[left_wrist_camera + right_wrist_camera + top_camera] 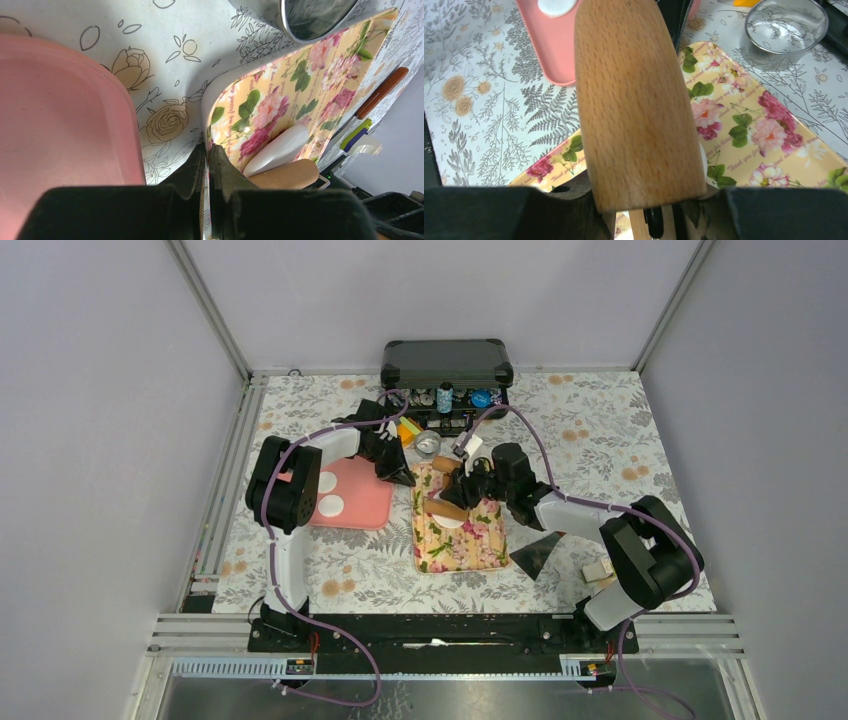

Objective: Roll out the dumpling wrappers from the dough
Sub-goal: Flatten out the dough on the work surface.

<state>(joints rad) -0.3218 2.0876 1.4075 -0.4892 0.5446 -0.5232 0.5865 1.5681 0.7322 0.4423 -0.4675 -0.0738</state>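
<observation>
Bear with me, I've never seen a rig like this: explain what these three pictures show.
Two robot arms are bolted at a table's near edge. The wide picture looks down from above and behind them; the other two come from cameras on each wrist. The left tool is shut on the rim of the floral tray, apparently steadying it. The right tool holds a wooden rolling pin over a white piece of dough on that tray. Beside it, a pink tray carries two flat round wrappers. A silver tin and a black case sit behind.
</observation>
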